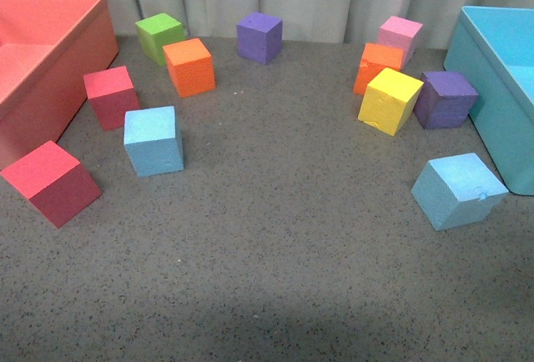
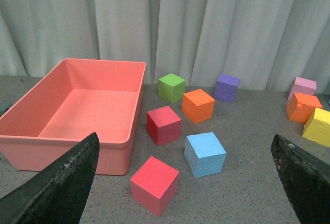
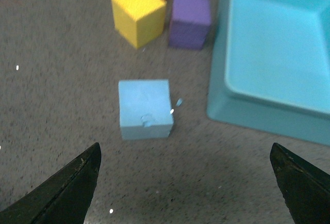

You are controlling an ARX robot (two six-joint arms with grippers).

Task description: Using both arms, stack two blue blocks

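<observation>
One sky-blue block (image 1: pixel 153 139) stands left of centre on the grey table, also in the left wrist view (image 2: pixel 205 154). The other blue block (image 1: pixel 458 189), with a small nick, lies at the right beside the turquoise bin, also in the right wrist view (image 3: pixel 145 108). Neither arm shows in the front view. My left gripper (image 2: pixel 188 193) is open and empty, its fingers (image 2: pixel 56 188) wide apart, short of the left block. My right gripper (image 3: pixel 188 193) is open and empty, short of the nicked block.
A coral bin (image 1: pixel 46 62) stands at the left and a turquoise bin (image 1: pixel 501 87) at the right. Two red cubes (image 1: pixel 52 182), a green (image 1: pixel 160 37), two orange (image 1: pixel 189 67), two purple (image 1: pixel 259 37), a pink (image 1: pixel 400 37) and a yellow cube (image 1: pixel 390 99) lie around.
</observation>
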